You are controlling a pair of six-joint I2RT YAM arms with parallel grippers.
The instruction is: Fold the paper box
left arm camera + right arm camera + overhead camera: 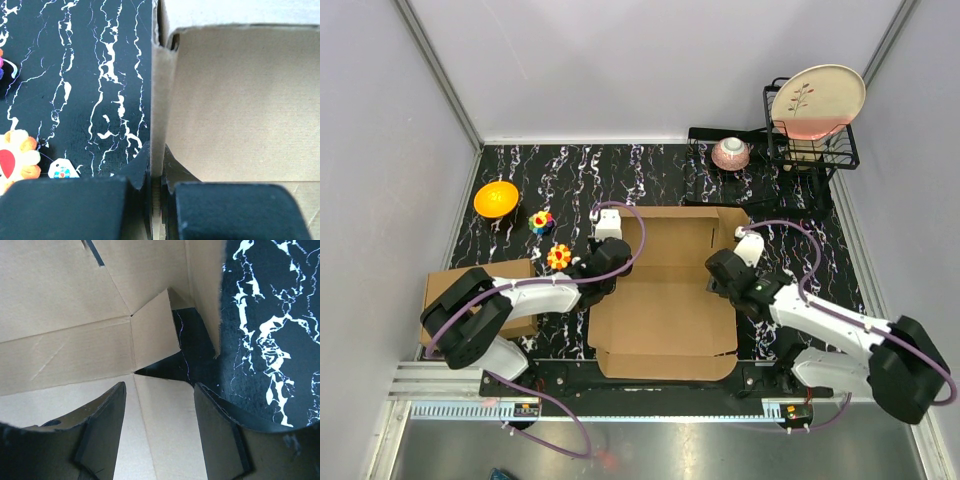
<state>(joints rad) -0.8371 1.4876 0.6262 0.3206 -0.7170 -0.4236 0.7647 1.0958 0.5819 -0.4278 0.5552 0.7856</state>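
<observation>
From the overhead camera I see the paper box (665, 310) opened out at the centre of the black marbled table (570, 180). Its tray is toward the top of the frame and its lid panel with its front flap lies flat toward the bottom. The left gripper (603, 262) sits at its left edge and the right gripper (718, 272) at its right edge. I judge the fold barely begun: the sides are being raised and the front wall already stands, while the lid and the tucking are left to do. The box tray holds nothing. At upper left an orange bowl (495, 198) looks empty. At upper right a pink bowl (730, 153) hides its inside from me, and a plate (817, 100) stands in the dish rack (840, 150). A plain carton (445, 285) lies at the left.

On my left wrist camera the jaws are pinched narrow on the box's left side wall (157, 110), which stands upright.

On my right wrist camera the jaws are spread wide, gripping nothing, above the lid panel near a half-lifted corner tab (155, 335).
</observation>
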